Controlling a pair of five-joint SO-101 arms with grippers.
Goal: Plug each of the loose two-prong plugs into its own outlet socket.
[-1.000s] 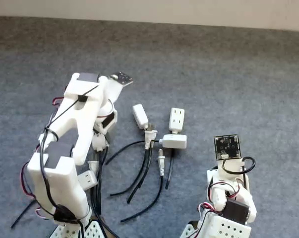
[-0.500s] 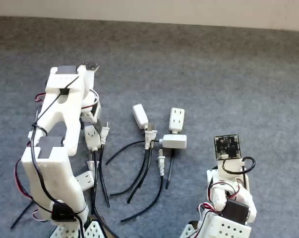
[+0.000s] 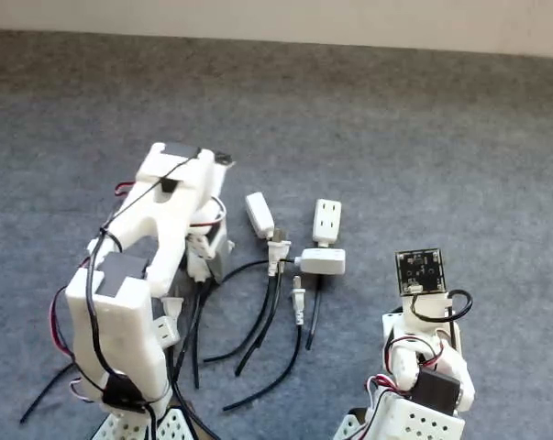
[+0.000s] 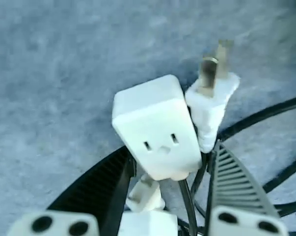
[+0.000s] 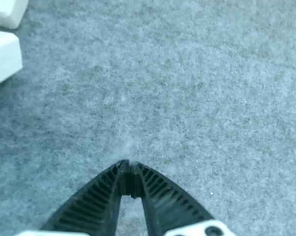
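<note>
Our left gripper point(image 4: 173, 153) is part open around the white outlet socket point(image 4: 155, 125), its 2 slots facing the wrist, while the 2-prong plug point(image 4: 211, 105) touching its side points its prongs away from us; our right gripper point(image 5: 129, 179), pressed together, hangs well apart.

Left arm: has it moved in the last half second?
Yes. Part open around a socket, it swung right toward the loose plug, which shifted too.

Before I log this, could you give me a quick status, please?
Left pincer part open around socket, loose plug alongside. Right pincer shut, empty. Cords tangled nearby.
</note>
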